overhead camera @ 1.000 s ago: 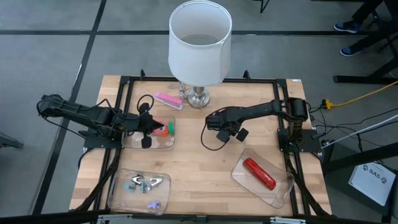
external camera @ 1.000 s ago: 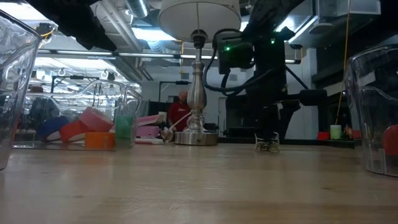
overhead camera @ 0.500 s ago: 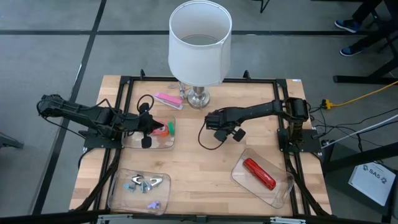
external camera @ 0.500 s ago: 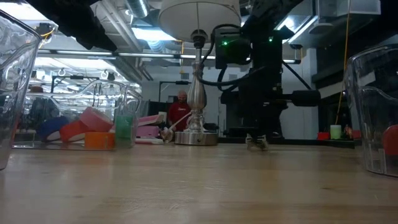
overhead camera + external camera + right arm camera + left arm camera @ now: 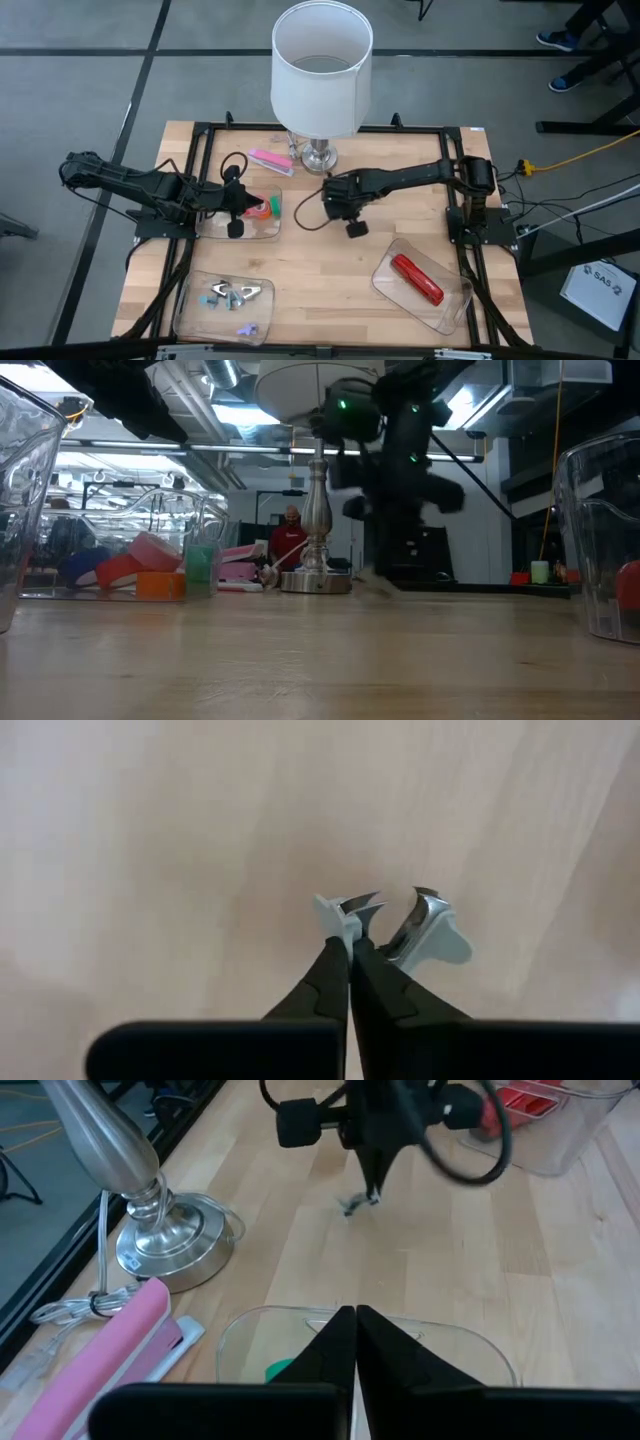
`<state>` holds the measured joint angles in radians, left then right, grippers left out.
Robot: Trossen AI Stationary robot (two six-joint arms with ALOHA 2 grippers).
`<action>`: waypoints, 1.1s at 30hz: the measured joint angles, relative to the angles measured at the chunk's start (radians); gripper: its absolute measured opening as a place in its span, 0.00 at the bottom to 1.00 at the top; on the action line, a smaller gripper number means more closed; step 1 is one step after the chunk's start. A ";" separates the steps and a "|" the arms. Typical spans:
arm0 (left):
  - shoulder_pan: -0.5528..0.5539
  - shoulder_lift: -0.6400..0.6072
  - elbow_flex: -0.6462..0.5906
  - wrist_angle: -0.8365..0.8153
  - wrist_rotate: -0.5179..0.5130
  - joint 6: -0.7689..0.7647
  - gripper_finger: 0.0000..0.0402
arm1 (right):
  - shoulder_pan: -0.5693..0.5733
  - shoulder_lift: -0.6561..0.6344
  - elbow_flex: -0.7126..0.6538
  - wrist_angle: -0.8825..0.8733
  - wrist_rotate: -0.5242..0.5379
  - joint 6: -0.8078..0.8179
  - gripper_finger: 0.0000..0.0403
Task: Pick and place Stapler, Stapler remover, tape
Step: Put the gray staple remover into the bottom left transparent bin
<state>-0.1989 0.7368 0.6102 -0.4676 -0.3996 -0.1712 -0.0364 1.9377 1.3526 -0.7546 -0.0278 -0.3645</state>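
From above, your right gripper (image 5: pixel 333 203) has slid leftward across the wooden table (image 5: pixel 320 260) since a second ago, from the middle of the board to a spot just below the lamp (image 5: pixel 320 70); your left gripper (image 5: pixel 243 204) has not moved and sits over the clear tray of tape (image 5: pixel 268 207), fingers pressed together. The red stapler (image 5: pixel 416 279) lies in the clear tray (image 5: pixel 385 270) at lower right, and the clear tray (image 5: pixel 190 315) at lower left holds several small pale stapler removers (image 5: pixel 232 293). A pink stapler (image 5: pixel 270 161) rests on the bare wood beside the lamp base. At table height, the dark right arm (image 5: pixel 395 450) has shifted left and now blurs in front of the chrome lamp stem (image 5: pixel 318 510); the tape tray (image 5: pixel 170 525) shows pink, orange, green and blue rolls through its glossy wall. In your left wrist view, the two dark fingers (image 5: pixel 340 1345) meet in a point above the tray rim (image 5: pixel 440 1335), and a small stapler remover (image 5: pixel 361 1202) hangs at the far gripper's tips just above the wood. In your right wrist view, the fingers (image 5: pixel 335 975) are clamped on one wing of that metal remover, its curved claws and pale plastic tabs spread beside them over smooth, light-grained wood.
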 joint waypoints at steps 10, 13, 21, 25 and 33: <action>0.000 0.000 0.000 0.000 0.001 0.001 0.03 | 0.005 -0.004 0.084 0.197 -0.080 0.235 0.00; 0.000 0.000 0.000 0.000 0.006 -0.001 0.04 | 0.007 -0.005 0.113 0.233 -0.077 0.278 0.00; 0.000 -0.006 0.000 -0.014 -0.006 -0.024 0.11 | 0.009 -0.005 0.182 0.311 -0.069 0.373 0.00; 0.000 -0.011 0.000 -0.018 -0.009 0.018 0.15 | 0.009 -0.005 0.210 0.364 -0.046 0.439 0.00; 0.000 -0.011 0.000 0.063 -0.047 0.213 0.26 | 0.015 -0.006 0.224 0.577 -0.038 0.547 0.00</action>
<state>-0.1989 0.7254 0.6102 -0.4048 -0.4466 0.0413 -0.0216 1.9316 1.5765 -0.1776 -0.0658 0.1820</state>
